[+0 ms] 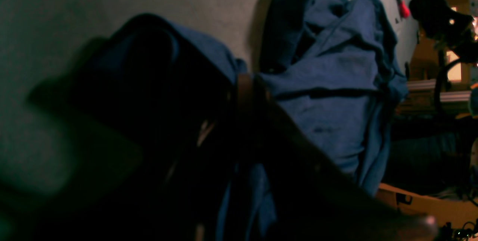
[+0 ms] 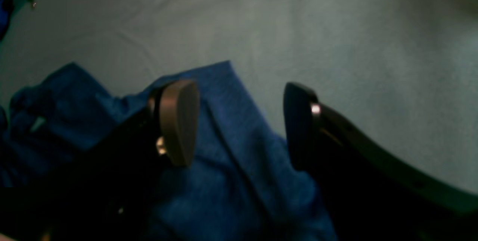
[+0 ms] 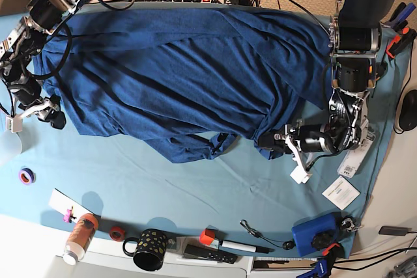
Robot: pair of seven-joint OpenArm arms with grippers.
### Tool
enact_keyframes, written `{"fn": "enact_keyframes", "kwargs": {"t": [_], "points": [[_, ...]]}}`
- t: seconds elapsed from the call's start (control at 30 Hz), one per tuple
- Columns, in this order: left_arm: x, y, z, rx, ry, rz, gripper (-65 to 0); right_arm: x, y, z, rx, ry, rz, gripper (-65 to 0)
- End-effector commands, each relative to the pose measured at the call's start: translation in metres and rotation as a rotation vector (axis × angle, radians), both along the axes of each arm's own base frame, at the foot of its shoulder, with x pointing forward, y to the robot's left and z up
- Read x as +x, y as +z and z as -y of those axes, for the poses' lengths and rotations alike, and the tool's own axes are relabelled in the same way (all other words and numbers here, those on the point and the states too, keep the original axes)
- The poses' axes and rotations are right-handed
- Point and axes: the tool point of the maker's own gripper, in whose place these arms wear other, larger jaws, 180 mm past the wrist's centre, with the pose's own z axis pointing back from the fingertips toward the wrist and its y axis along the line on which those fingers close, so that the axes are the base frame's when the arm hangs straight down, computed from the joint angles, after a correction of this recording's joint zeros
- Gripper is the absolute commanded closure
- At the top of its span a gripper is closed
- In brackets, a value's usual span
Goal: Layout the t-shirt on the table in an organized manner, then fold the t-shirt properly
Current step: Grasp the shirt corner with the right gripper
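Base view: the t-shirt [image 3: 182, 76], a large dark navy heathered garment of soft fabric, is lying spread across the far half of the desk [image 3: 195, 187], its surface rippling in long diagonal folds and its near hem bunching into a crumpled point near the middle. The desk is wearing a smooth light teal cloth with faint creases. Along the near edge a black mug [image 3: 148, 249] with pale dots, a bottle [image 3: 78, 237] with an orange-brown body, a roll of purple tape [image 3: 26, 176] and a white card [image 3: 340, 192] are resting.

The left arm is reaching down from the far right corner and bending inward, so that the left tool [image 3: 268, 141] is slanting down at the shirt's near right corner, where the dark cloth is gathering. In the left wrist view the left tool [image 1: 246, 95] is appearing closed on a fold of the t-shirt [image 1: 328, 95], with blue fabric bulging on both sides.

The right arm is angling down at the desk's left edge. In the right wrist view the right tool [image 2: 239, 121] is standing with its jaws apart, one rounded tan pad [image 2: 177, 121] over the t-shirt [image 2: 231, 166] corner and the black finger [image 2: 298, 121] over the bare desk [image 2: 336, 39].
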Motion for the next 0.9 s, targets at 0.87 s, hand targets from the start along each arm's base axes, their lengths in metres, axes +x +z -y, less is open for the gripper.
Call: {"fn": "enact_keyframes", "kwargs": {"t": [0.87], "points": [[0.017, 0.022, -0.002, -0.018, 0.013, 0.064, 0.0, 0.029, -0.075, -0.088, 0.031, 0.342, -0.385, -34.9]]}}
